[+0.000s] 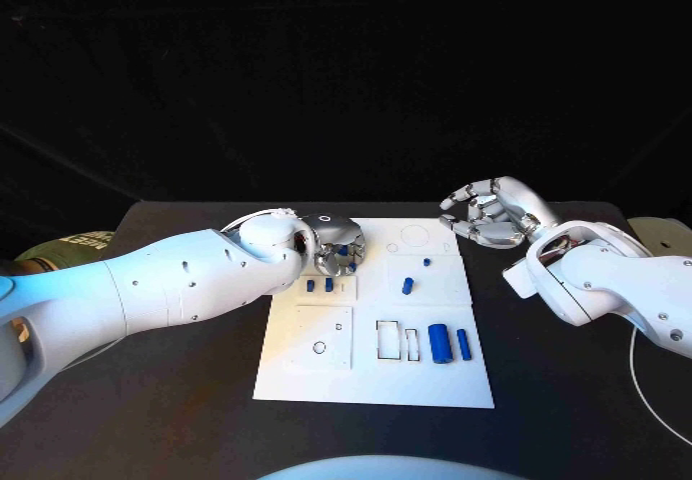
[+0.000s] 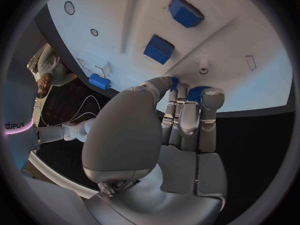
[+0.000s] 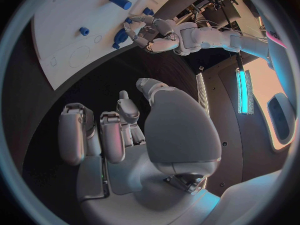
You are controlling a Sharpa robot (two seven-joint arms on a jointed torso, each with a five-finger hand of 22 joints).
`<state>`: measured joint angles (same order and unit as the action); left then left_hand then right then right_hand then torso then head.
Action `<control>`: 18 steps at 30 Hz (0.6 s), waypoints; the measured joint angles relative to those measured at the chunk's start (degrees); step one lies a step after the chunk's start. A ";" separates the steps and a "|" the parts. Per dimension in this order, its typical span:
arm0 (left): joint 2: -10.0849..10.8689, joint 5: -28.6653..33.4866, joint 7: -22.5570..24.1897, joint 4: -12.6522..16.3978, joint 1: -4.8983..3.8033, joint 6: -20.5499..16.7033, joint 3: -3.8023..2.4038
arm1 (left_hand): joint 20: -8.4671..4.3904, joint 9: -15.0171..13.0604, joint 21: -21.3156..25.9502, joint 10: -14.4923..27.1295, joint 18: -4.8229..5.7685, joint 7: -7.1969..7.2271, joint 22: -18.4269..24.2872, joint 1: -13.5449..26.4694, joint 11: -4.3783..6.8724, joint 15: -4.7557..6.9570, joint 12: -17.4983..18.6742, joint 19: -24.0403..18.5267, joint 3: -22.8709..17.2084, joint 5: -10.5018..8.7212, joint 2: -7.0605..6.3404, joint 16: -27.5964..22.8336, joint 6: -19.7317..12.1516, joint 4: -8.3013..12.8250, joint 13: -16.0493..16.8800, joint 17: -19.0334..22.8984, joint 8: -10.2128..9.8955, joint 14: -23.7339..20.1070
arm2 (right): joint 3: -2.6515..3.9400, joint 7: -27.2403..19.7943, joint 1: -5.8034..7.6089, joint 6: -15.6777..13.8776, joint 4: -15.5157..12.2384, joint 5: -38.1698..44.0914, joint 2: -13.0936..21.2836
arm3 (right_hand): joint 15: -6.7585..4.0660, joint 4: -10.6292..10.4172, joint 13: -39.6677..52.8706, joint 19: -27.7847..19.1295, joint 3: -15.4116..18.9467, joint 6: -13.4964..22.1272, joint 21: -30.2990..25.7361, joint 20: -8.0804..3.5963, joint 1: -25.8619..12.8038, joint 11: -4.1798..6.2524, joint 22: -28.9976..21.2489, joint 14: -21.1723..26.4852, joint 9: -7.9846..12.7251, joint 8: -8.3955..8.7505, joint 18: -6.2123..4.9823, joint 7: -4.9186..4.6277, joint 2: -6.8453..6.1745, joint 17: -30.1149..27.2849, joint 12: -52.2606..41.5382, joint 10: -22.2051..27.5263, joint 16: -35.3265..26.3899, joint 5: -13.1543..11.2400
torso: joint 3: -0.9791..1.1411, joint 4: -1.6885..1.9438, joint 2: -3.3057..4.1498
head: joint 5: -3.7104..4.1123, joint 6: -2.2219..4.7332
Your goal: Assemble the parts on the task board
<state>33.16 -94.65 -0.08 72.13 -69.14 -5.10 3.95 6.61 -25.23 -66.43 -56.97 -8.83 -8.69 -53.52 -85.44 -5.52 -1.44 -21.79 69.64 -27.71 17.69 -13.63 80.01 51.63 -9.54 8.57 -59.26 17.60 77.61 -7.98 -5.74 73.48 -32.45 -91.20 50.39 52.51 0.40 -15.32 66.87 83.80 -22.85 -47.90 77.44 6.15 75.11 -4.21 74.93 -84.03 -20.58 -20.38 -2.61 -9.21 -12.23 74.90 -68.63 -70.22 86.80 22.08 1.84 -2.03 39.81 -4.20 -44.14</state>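
Head view, contents of the black table (image 1: 173,400): one white task board (image 1: 378,385), lying flat at the centre, with both white arms reaching in over it. Left hand (image 1: 335,250): poised over the board's far left portion, fingers curled downward, a small blue part (image 1: 345,266) showing at its fingertips. In the left wrist view the same hand (image 2: 181,130) has its fingers drawn together round a blue part (image 2: 196,92) at the near edge of the board (image 2: 125,15); the hand is about to grasp it. Right hand (image 1: 490,215): raised off the board's far right corner over the dark table, fingers loosely curled with gaps between them, nothing in it; in the right wrist view this hand (image 3: 125,135) is likewise empty and relaxed. Loose parts on the board: two small blue pieces (image 1: 320,285) side by side just beside the left hand; one short blue piece (image 1: 410,286) near the middle with a tiny blue dot (image 1: 427,263) beyond it; a thick blue cylinder (image 1: 438,343) and a thinner blue rod (image 1: 463,344) lying parallel near the right edge. Rectangular outlines (image 1: 392,340) sit just left of the cylinder.
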 measured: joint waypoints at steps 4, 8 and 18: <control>-0.12 0.01 -0.05 -0.17 -0.01 0.12 -0.03 | 0.02 0.20 -1.15 -0.81 0.90 -0.10 -1.10 -0.36 -0.02 0.09 0.00 0.66 -1.04 -0.71 0.36 0.53 0.51 0.70 -0.22 -0.49 0.00 0.50 | 0.00 0.00 0.00 0.00 -0.02 0.00 0.01 | 0.00 0.00 0.00 0.00 0.00 0.00 0.00 0.00 0.00 0.00 0.00 0.00 0.00 0.00 0.00 0.00 0.00 0.00 0.00 0.00 0.00 0.00 | 0.00 -0.01 -0.01 | -0.03 -0.01; -0.28 0.02 -0.11 -0.36 0.01 0.17 -0.07 | -0.24 0.43 -2.55 -2.49 0.89 0.11 -2.82 -0.35 0.38 0.51 0.04 1.41 -2.28 -1.51 0.35 0.91 1.12 1.65 -0.36 -1.22 0.00 1.32 | 0.00 -0.01 0.00 0.00 -0.05 0.00 0.02 | 0.00 0.00 0.00 0.00 0.00 0.00 0.00 0.00 0.00 0.00 -0.01 0.00 0.00 -0.23 0.00 0.00 0.00 0.00 0.00 0.00 0.00 0.00 | -0.01 -0.01 -0.01 | 0.02 -0.03; -0.65 0.03 -0.17 -0.82 0.12 0.13 -0.21 | -0.25 0.73 -2.97 -2.96 0.89 0.11 -3.45 -0.35 0.49 0.51 0.53 1.42 -3.06 -1.74 0.35 1.14 1.53 2.43 -0.47 -1.22 0.00 1.32 | 0.01 -0.03 0.00 0.00 -0.15 0.00 0.12 | 0.00 0.00 0.00 0.00 0.00 0.00 0.00 0.00 0.00 0.00 -0.01 0.00 0.00 -0.23 0.00 0.00 0.00 0.00 0.00 0.00 0.00 0.00 | -0.02 -0.03 0.03 | 0.20 -0.17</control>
<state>32.51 -94.63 -0.25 71.31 -69.02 -4.97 3.74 6.36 -24.50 -69.40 -59.93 -7.94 -8.58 -56.97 -85.79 -5.02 -0.93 -21.26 71.06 -30.77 15.96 -13.28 81.15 53.16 -7.11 8.11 -60.49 17.60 78.94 -7.98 -5.77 73.48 -32.44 -91.35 50.39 52.63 0.40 -15.32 66.88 83.80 -22.85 -47.90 77.44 6.15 75.11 -4.21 74.92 -84.03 -20.58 -20.61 -2.61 -9.21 -12.23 74.90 -68.63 -70.22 86.80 22.08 1.82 -2.06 39.85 -4.00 -44.31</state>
